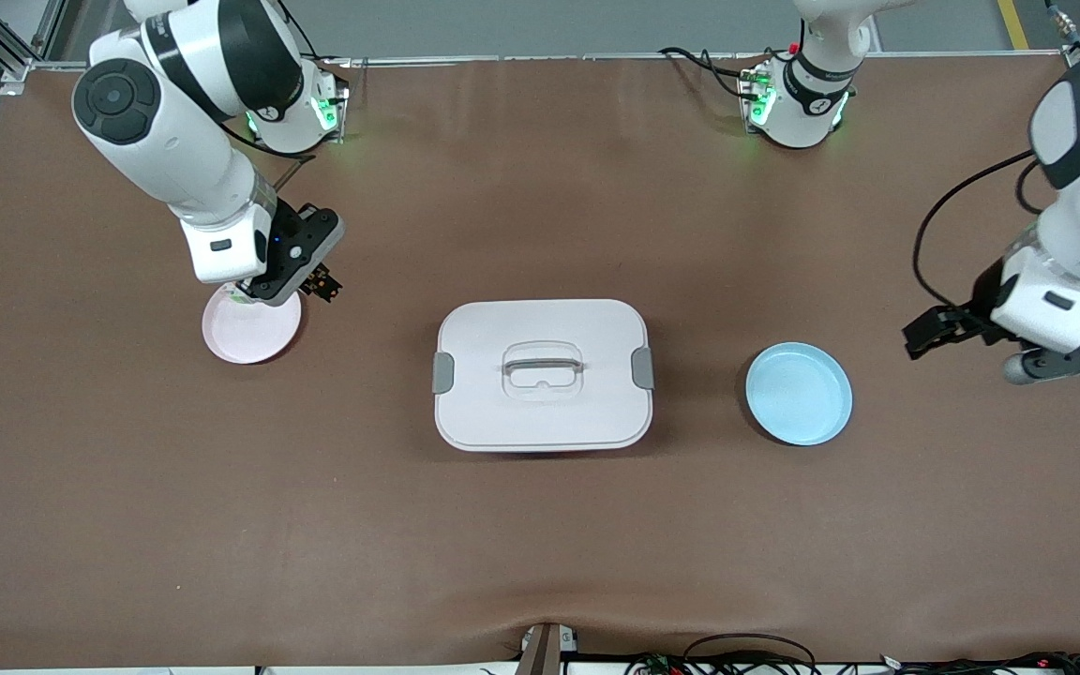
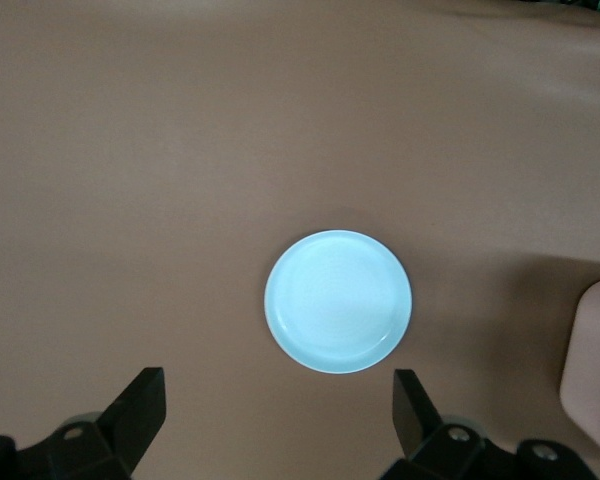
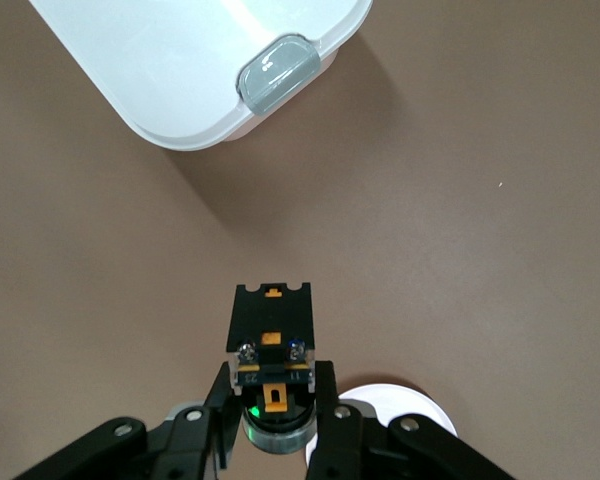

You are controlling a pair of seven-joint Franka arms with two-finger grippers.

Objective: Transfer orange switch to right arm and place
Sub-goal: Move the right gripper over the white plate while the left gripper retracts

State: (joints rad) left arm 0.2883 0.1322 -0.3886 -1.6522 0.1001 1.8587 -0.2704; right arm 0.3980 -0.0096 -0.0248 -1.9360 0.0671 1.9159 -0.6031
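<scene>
**Mia:** Brown tabletop (image 1: pixel 540 544) everywhere! What is on it?

**Sam:** A white box (image 1: pixel 542 375) with a lid sits in the middle. A blue plate (image 1: pixel 799 393) lies toward the left arm's end. A pink plate (image 1: pixel 251 328) lies toward the right arm's end.

**Mia:** Where is the orange switch (image 3: pixel 271 358)?

**Sam:** The right gripper (image 3: pixel 275 415) has it. The fingers are closed tight on it, and it hangs over bare tabletop beside the pink plate.

**Mia:** And the other one?

**Sam:** The left gripper (image 1: pixel 938 330) is moving high up, to one side of the blue plate. Its fingers are wide apart and hold nothing.

**Mia:** So what should happen now?

**Sam:** I think the switch goes down on the pink plate. Move it over the middle first, not the rim. Go down slowly, then let go low, so it does not roll or bounce off.

**Mia:** Is there room?

**Sam:** Lots. The box is well apart from the plate, and bare tabletop lies all around. Lifting straight up looks safe.
</scene>
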